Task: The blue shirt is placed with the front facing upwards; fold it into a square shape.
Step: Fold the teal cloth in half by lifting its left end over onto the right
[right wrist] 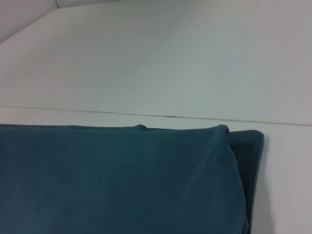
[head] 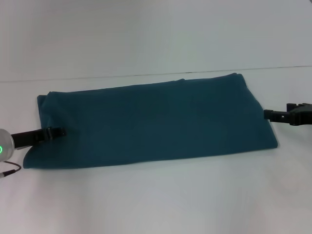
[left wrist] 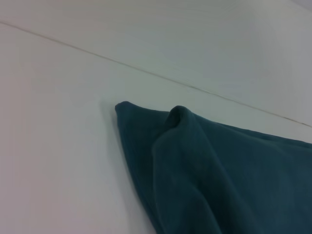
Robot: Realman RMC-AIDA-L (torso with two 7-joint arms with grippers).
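The blue shirt (head: 151, 122) lies on the white table as a long, flat, dark teal band running left to right, with only plain cloth showing. My left gripper (head: 62, 131) reaches in low from the left, its tip over the band's left end. My right gripper (head: 266, 114) comes in from the right, its tip at the band's right edge. In the left wrist view a rumpled corner of the shirt (left wrist: 219, 170) rises in a small fold. In the right wrist view the shirt (right wrist: 122, 180) shows layered edges at one end.
The white table (head: 156, 200) spreads wide in front of the shirt. A thin seam line (head: 273, 68) runs across just behind the shirt's far edge. A cable (head: 9, 170) trails by my left arm.
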